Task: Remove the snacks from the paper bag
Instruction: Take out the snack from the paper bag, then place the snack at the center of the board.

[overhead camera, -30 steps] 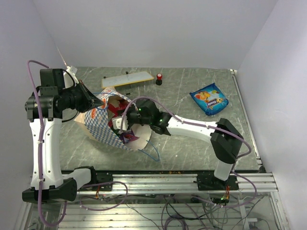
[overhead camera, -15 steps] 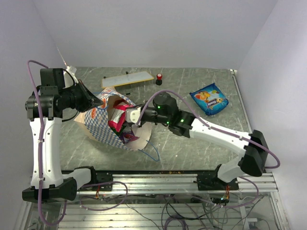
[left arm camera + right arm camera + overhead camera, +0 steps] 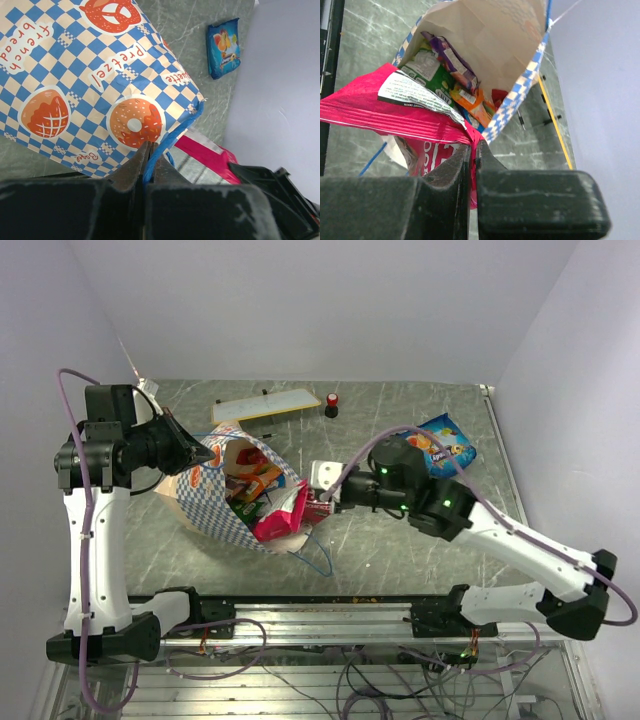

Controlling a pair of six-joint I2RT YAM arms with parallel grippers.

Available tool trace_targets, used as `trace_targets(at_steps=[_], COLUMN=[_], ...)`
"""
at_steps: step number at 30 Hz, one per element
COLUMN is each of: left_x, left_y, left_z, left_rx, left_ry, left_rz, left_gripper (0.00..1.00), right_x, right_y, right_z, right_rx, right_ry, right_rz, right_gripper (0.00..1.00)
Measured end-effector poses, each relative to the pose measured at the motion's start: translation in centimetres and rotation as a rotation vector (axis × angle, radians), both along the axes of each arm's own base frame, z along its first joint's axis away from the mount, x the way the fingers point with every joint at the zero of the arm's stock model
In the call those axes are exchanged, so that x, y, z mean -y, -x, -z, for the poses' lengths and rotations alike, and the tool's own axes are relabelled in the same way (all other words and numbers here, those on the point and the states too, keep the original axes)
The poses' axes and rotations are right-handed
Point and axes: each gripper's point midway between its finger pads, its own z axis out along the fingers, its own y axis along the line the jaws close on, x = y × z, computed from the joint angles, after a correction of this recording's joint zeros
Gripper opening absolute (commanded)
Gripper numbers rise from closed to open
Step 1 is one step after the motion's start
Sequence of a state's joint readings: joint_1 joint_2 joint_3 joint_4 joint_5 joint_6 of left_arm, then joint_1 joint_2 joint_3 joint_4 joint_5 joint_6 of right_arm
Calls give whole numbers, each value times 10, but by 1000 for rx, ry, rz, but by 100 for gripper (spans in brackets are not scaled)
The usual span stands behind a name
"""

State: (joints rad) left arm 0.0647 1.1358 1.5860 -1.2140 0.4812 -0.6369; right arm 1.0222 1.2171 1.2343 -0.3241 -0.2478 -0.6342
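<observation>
Jaws of the right gripper (image 3: 322, 502) pinch the magenta packet (image 3: 282, 520) at the paper bag (image 3: 215, 508) mouth, frame centre; the left gripper (image 3: 205, 453) grips its blue handle.

Left wrist: jaws closed on the blue cord handle (image 3: 175, 135).

Right wrist: more packets (image 3: 442, 70) inside, upper centre; light, crinkly, likely slippery, so pinch a sealed edge.

Closed tool (image 3: 472, 146) pinches magenta packet (image 3: 365, 119) at paper bag (image 3: 496, 36) mouth.

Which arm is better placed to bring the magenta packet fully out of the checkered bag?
Right. The right tool is shut on the magenta packet at the mouth of the paper bag; the left tool pinches the blue handle.
</observation>
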Motion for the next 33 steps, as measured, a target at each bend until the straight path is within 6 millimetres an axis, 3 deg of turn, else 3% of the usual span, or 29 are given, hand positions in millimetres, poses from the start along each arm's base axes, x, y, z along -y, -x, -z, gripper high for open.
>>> trace_targets(at_steps=[7,18,23,28,31,33], left_x=[-1,-5,-5,-5,-5,-5], left_y=[-2,-7,-9,-10,-12,-15], left_z=[9,7,7,8,8,8], left_rx=[-18,-17,-14,-12,-7,2], left_ry=[-3,-20,-17,-17,-15,-12], left_rz=[-9,-26,-29,-28,-30,-33], left_gripper=[7,7,7,7,7,7], right_x=[44,122,168,194,198,206], right_y=[6,-16,-28,-45,-63,-88], right_z=[-43,-97,-121,-119,-99,-83], right_rx=[-74,-160,-133,-88,-65,-77], right_ry=[-90,-251,-359,-406,-377,-347], right_rz=[168,606,827,1033,1127,1211], right_gripper=[0,0,0,0,0,0])
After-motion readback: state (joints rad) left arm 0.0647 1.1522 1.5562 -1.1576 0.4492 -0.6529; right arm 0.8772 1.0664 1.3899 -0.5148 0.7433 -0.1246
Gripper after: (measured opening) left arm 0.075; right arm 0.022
